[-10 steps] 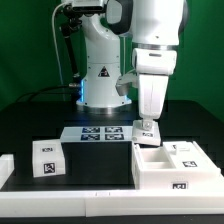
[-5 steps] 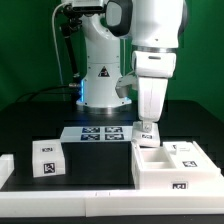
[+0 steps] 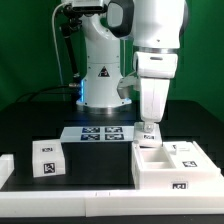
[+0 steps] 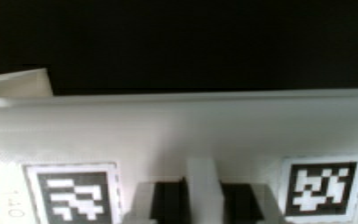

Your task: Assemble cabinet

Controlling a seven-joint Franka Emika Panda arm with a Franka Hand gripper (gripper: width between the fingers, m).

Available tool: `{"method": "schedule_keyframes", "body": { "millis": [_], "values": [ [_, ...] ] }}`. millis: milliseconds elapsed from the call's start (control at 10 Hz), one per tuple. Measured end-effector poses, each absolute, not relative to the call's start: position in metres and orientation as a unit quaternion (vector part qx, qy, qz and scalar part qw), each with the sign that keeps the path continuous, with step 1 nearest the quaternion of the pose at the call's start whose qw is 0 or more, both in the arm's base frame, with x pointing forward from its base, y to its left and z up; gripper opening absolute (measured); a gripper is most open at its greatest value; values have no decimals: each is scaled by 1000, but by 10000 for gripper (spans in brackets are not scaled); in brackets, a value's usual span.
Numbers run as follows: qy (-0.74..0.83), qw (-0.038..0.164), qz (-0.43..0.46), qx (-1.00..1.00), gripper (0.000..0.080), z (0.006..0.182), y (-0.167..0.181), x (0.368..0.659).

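Observation:
The cabinet [image 3: 176,172] is the large white box at the exterior view's right, lying on the black table with open compartments facing up. My gripper [image 3: 148,121] hangs over its far left corner, shut on a small white tagged panel [image 3: 148,131] held flat just above the box. In the wrist view the panel [image 4: 194,130] fills the lower part of the frame, with a tag on each side. The dark fingers [image 4: 167,200] of the gripper [image 4: 202,200] clamp its middle ridge.
A small white two-tag cube [image 3: 45,160] stands at the exterior view's left. The marker board [image 3: 95,134] lies behind it at the middle. Another white piece [image 3: 5,170] sits at the far left edge. The arm's base [image 3: 100,85] stands at the back.
My gripper and the tagged panel in it have shifted slightly toward the exterior view's right. Nothing else has moved.

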State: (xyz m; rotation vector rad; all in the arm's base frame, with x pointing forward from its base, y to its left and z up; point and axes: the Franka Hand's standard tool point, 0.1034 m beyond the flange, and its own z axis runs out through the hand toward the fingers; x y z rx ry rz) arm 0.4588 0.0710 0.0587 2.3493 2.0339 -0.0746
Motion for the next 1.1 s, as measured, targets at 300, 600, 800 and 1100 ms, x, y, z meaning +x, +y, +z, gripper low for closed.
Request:
{"method": "schedule_keyframes", "body": {
  "millis": [300,600,800,1100],
  "values": [
    [654,16,-24,756,68,58,71,460],
    [661,16,-25,750,68,58,71,460],
    [661,16,-25,750,68,58,71,460],
    [661,15,-30,750,68,58,71,460]
  ]
}}
